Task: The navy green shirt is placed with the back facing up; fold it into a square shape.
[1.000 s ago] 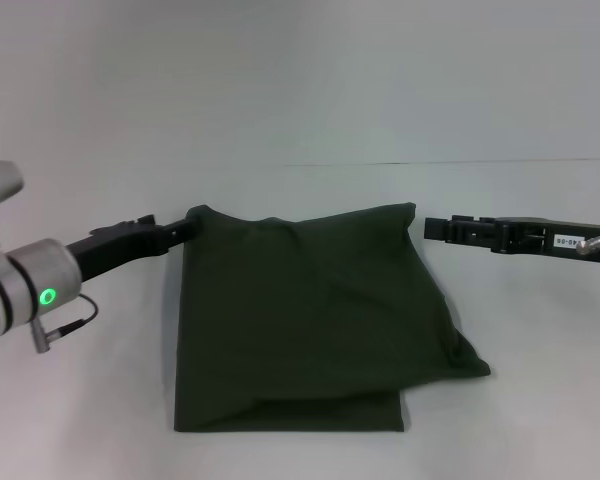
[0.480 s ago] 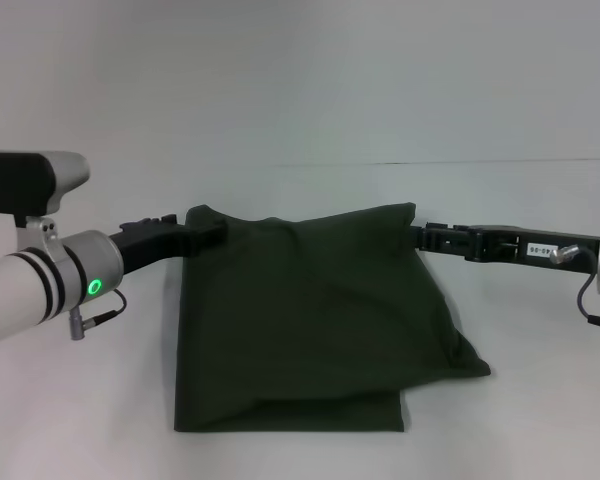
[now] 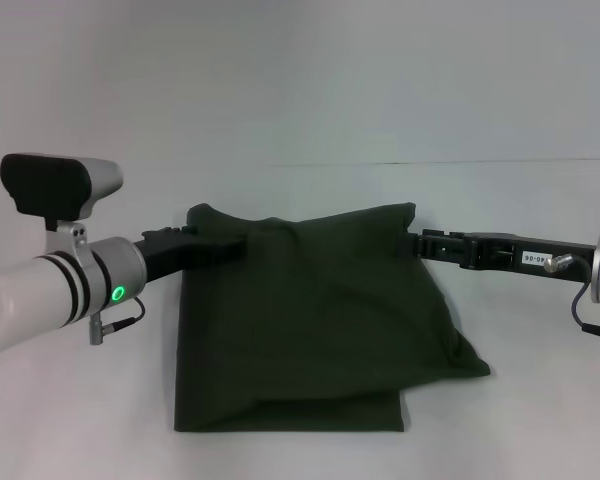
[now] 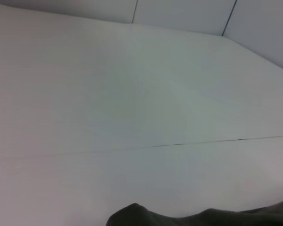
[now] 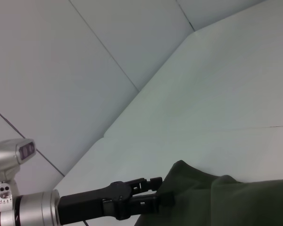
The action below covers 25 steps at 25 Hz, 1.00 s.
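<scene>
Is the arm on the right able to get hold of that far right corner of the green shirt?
Probably yes: the right gripper sits right at the shirt's far right corner, with nothing between them on the table.

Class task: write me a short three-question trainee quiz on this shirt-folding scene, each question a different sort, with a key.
1. True or false: the shirt lies partly folded on the table.
2. Which gripper reaches over the shirt's far left corner? A left B right
3. Fill in: the right gripper is at the shirt's far ____ corner.

Key: 1 true. 2 A, the left gripper. 3 right.
</scene>
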### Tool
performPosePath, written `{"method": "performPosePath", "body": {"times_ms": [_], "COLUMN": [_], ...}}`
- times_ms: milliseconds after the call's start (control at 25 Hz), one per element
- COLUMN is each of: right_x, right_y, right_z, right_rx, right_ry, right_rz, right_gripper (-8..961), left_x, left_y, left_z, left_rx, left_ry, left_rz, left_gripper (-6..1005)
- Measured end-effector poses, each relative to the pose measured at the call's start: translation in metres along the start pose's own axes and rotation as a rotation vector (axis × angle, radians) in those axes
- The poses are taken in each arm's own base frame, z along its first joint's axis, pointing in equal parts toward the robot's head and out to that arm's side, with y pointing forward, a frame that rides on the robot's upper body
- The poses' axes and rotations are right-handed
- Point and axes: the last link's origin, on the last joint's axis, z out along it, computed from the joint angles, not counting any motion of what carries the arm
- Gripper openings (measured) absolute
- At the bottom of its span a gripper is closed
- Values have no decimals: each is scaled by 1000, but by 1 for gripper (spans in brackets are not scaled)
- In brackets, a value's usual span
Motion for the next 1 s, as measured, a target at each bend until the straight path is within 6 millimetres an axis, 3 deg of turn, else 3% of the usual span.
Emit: {"method": "performPosePath", "body": {"times_ms": [320, 1000], "right_x": [3, 4], "right_y": [-1, -2], "right_z": [0, -1], "right_rx": [2, 5], "right_ry": [3, -2], "right_rz": [5, 0], "right_gripper": [723, 723], "left_x": [1, 7], "left_y": [8, 4], "left_z": [4, 3], "left_rx": [-18, -2], "left_ry": [-6, 9], "left_rz": [19, 17], "left_gripper": [841, 840]}}
